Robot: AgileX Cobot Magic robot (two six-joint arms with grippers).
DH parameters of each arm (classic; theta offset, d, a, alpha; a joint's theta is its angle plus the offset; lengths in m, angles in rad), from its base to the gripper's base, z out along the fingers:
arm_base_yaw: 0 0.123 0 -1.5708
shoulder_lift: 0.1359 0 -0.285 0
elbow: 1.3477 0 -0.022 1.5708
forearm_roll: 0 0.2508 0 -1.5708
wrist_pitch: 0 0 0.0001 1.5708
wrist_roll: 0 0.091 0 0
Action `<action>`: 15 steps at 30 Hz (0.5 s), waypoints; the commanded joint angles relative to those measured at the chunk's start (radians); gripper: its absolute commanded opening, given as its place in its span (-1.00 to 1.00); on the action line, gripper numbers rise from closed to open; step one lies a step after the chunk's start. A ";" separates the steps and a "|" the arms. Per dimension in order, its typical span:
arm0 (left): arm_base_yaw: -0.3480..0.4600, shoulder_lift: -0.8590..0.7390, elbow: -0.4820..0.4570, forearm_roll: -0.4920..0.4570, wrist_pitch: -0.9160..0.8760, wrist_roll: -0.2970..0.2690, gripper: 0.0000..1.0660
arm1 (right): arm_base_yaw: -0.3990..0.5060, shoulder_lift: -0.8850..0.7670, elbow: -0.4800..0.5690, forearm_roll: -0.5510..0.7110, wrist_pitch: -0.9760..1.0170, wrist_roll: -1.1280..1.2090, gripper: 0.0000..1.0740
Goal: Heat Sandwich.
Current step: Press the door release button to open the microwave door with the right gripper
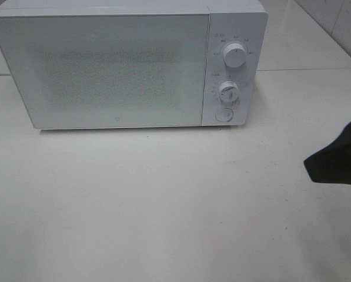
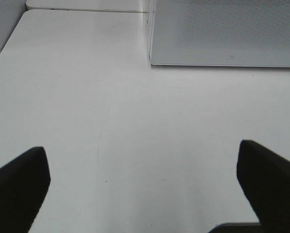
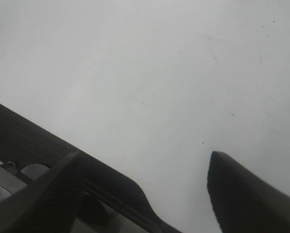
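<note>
Fingers (image 2: 18, 187) on left arm gape above table (image 2: 135, 126) near microwave (image 2: 222, 34).

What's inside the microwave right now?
The microwave is closed. Its pale door lets nothing show through, so the inside is hidden. Whether the sandwich is in there cannot be told.

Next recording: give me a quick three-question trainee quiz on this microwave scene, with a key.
1. True or false: the microwave door is open.
2. How many knobs are on its panel? A one, B two, C three.
3. Fill in: the right gripper, jaws apart over the table, holds ____.

Key: 1 false; 2 B; 3 nothing.
</note>
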 commanded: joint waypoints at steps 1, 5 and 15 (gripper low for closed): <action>0.003 -0.016 0.001 -0.008 -0.012 -0.005 0.83 | -0.005 -0.083 -0.017 -0.016 0.076 -0.021 0.29; 0.003 -0.016 0.001 -0.008 -0.012 -0.005 0.83 | -0.005 -0.182 -0.017 -0.026 0.136 -0.021 0.29; 0.003 -0.016 0.001 -0.008 -0.012 -0.005 0.83 | -0.006 -0.434 -0.014 -0.130 0.268 -0.021 0.29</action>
